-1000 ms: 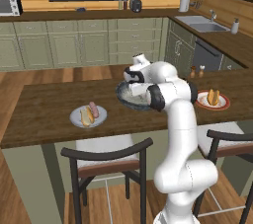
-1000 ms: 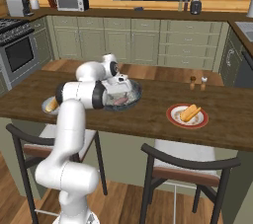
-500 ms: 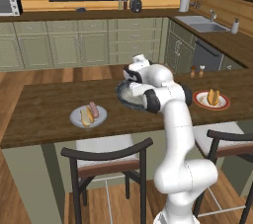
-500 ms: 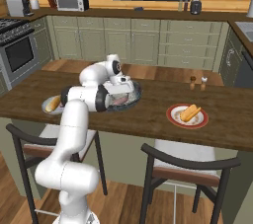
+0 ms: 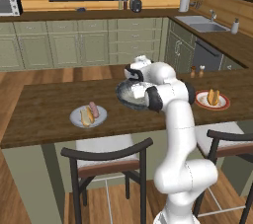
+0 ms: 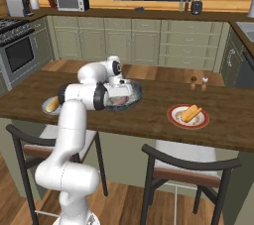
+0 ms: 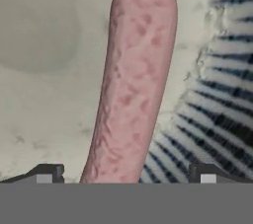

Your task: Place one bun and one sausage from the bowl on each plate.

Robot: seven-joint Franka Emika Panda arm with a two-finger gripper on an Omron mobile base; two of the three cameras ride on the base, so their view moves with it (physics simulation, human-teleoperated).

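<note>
One sausage (image 7: 133,80) lies in the bowl (image 5: 129,95), running between the spread tips of the pincer (image 7: 126,173), which reaches low inside, probably lined up to grip it. It seems meant for the red-rimmed plate (image 6: 173,118), which apparently holds only a bun (image 6: 191,113).

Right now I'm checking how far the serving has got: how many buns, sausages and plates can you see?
Buns: 2, grey plate, red-rimmed plate
Sausages: 2, grey plate, bowl
Plates: 2
Total: 6

We see bowl (image 5: 127,94) mid-counter between both plates; sausage (image 7: 133,80) in bowl, lying between the fingertips (image 7: 47,173).
</note>
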